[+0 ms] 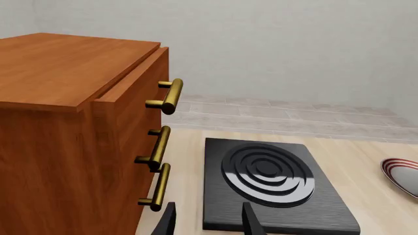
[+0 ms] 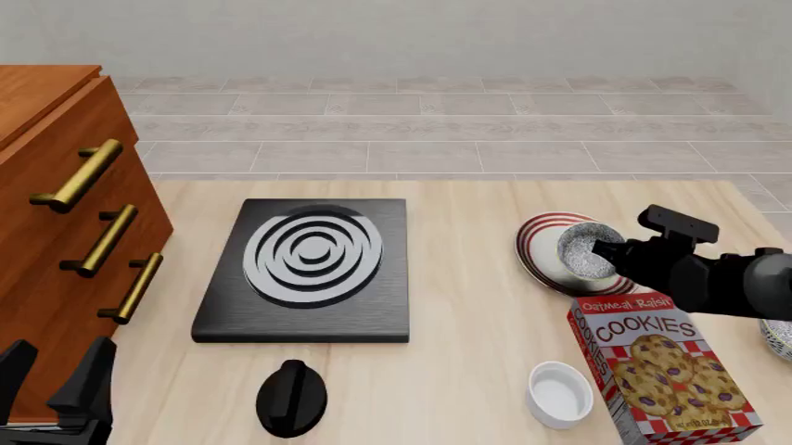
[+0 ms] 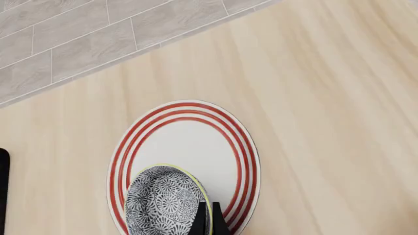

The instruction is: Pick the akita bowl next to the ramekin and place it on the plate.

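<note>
The akita bowl (image 2: 584, 250) (image 3: 163, 203), speckled dark blue-grey, is over the red-ringed plate (image 2: 541, 248) (image 3: 189, 142), toward the plate's right side. My right gripper (image 2: 609, 250) (image 3: 209, 221) is shut on the bowl's rim, fingers close together. Whether the bowl rests on the plate or hangs just above it I cannot tell. The white ramekin (image 2: 559, 393) stands near the table's front edge, beside the cookie box. My left gripper (image 2: 56, 385) (image 1: 209, 223) stays open and empty at the front left, by the cabinet. The plate (image 1: 400, 174) also shows at the edge of the left wrist view.
A cookies box (image 2: 662, 366) stands just in front of the plate, under my right arm. A second patterned bowl (image 2: 780, 338) peeks in at the right edge. A black stove plate (image 2: 310, 269) with its knob (image 2: 292, 399) lies mid-table. A wooden cabinet (image 2: 50, 232) with brass handles fills the left.
</note>
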You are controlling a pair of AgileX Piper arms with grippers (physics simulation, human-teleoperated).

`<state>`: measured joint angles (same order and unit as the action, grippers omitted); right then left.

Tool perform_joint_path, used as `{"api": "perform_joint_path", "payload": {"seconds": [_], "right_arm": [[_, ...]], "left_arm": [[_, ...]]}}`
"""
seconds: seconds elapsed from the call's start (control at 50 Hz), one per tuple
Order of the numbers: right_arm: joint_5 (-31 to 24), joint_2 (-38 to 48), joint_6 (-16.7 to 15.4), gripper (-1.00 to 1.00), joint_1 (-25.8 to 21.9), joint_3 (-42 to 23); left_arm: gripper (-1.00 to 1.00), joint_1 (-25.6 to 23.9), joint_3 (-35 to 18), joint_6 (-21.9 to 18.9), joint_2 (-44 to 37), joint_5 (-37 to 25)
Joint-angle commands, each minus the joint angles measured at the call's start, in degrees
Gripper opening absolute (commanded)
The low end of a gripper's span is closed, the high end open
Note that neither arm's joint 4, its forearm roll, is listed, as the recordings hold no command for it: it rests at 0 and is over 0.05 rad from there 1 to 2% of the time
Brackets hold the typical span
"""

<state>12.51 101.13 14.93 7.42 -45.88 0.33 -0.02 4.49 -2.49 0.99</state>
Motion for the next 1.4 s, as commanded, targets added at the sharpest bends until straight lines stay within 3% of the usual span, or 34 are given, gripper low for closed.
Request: {"api": "perform_joint_path", "payload": {"seconds": [0.02, 1.22, 1.24, 1.4], "right_arm": [[-0.1, 0.7, 0.0, -1.00, 0.2, -1.3], [1.7, 5.4, -0.1, -1.00, 0.2, -3.3], [1.7, 5.4, -0.1, 1.00, 0.3, -3.4], [1.7, 4.9, -0.3, 1.00, 0.3, -3.4]], "left_arm": [[1.00, 0.0, 0.0, 0.2, -0.7, 0.6], [1.00, -0.1, 0.0, 0.0, -2.9, 2.3], [1.00, -0.1, 0.0, 0.0, -2.9, 2.3], [1.00, 0.0, 0.0, -0.1, -2.8, 2.2]]}}
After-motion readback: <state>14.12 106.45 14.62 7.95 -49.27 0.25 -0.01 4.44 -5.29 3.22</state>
